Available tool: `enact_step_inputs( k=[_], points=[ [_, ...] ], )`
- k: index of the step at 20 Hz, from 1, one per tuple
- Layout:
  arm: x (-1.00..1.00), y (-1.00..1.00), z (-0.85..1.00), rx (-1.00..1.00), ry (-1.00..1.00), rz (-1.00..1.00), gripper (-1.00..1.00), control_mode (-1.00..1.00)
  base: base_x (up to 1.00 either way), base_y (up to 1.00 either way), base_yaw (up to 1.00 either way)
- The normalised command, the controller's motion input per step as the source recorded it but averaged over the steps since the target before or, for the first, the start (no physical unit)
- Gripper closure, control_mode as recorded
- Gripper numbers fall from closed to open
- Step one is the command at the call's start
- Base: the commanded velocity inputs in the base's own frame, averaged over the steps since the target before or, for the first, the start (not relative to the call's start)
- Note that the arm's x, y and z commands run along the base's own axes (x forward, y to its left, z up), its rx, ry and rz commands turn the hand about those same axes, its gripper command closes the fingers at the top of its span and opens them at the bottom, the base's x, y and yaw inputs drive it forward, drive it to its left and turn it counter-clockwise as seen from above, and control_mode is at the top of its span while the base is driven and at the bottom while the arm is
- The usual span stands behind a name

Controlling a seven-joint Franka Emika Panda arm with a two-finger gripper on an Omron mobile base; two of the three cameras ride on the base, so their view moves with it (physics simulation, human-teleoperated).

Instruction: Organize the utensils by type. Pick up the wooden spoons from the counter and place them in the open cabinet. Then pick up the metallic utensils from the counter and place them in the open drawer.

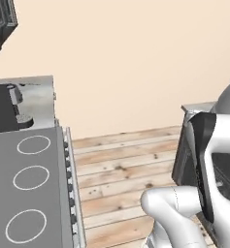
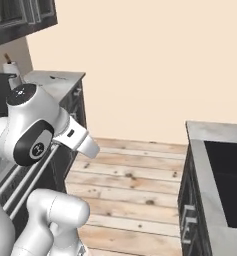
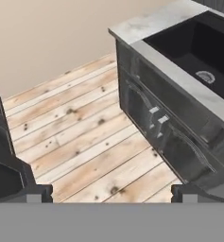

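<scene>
The counter point(image 3: 179, 78) rims a dark sink point(image 3: 198, 52) — gripper point(image 3: 111, 194) hangs spread wide, empty, above plank floor point(image 3: 80, 137).

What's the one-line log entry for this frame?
phase: in transit, nothing reached | gripper: open, empty, over wooden floor | nearby: black sink in grey counter, cooktop | utensils: one seen on far counter
</scene>
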Motion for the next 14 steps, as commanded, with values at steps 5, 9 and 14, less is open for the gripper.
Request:
enact_step_inputs(
  k=[5,9,14],
  points=[
    [0.0,0.0,0.0,0.0,0.0,0.0,-1.0,1.0,1.0,0.21,0.06],
    [0.0,0.0,0.0,0.0,0.0,0.0,-1.0,1.0,1.0,0.2,0.14],
    [0.0,0.0,0.0,0.0,0.0,0.0,-1.0,1.0,1.0,0.16,0.18]
  ],
)
